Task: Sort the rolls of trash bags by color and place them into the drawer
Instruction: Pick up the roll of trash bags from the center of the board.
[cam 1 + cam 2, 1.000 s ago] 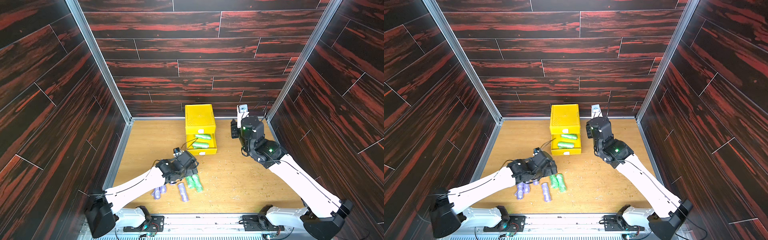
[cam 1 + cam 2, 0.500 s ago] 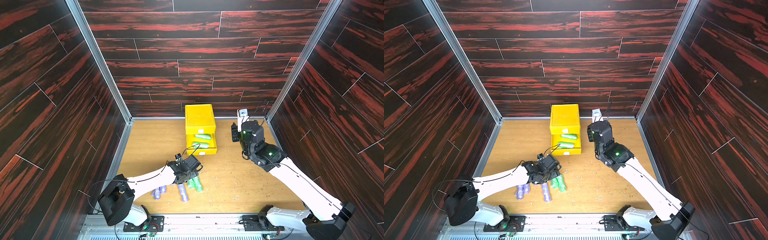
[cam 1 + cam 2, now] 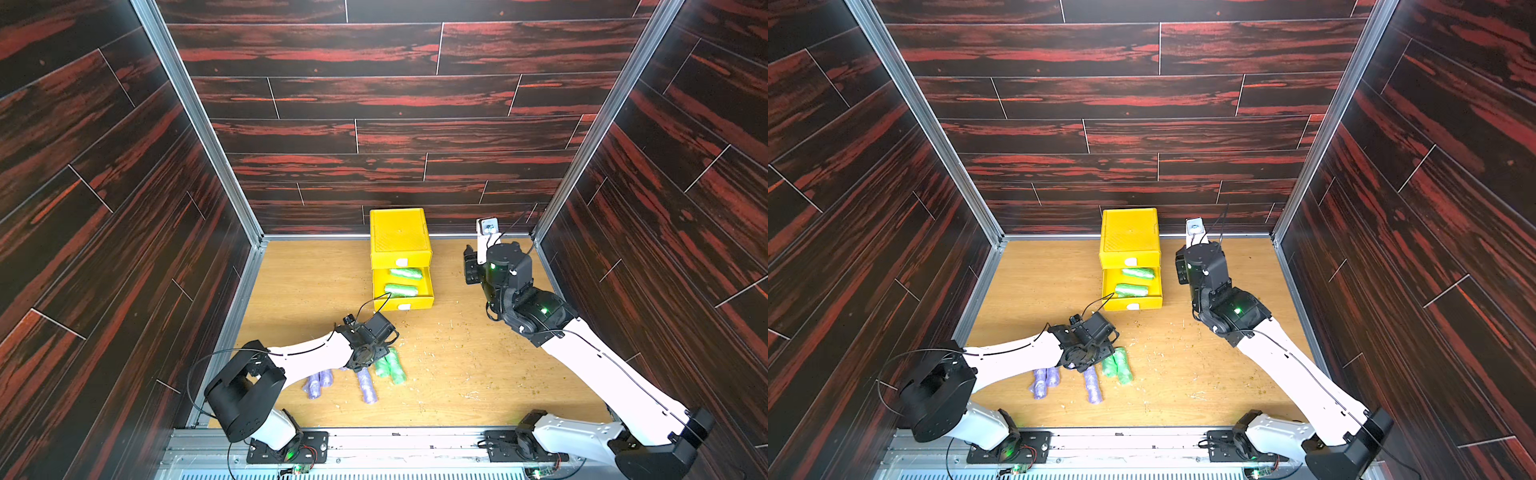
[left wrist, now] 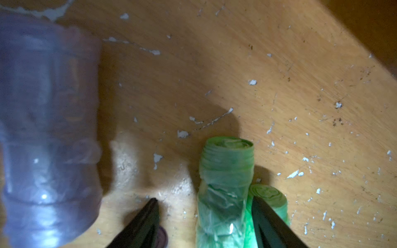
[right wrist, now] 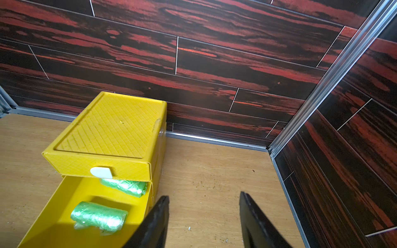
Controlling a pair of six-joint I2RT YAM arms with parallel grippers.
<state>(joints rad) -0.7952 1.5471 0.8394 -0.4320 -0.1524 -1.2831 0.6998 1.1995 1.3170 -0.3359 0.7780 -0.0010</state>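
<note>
The left gripper straddled a green roll on the table, jaws spread, not pinching. The right gripper hung spread and empty beside the yellow drawer.

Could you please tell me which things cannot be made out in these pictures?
- Top drawer contents: shut, in every view.
- Purple rolls: partly under the left arm in both top views; number unsure.
- Purple roll in the left wrist view: blurred, cut off by the edge.
- Second green roll: mostly behind a black finger there.
</note>
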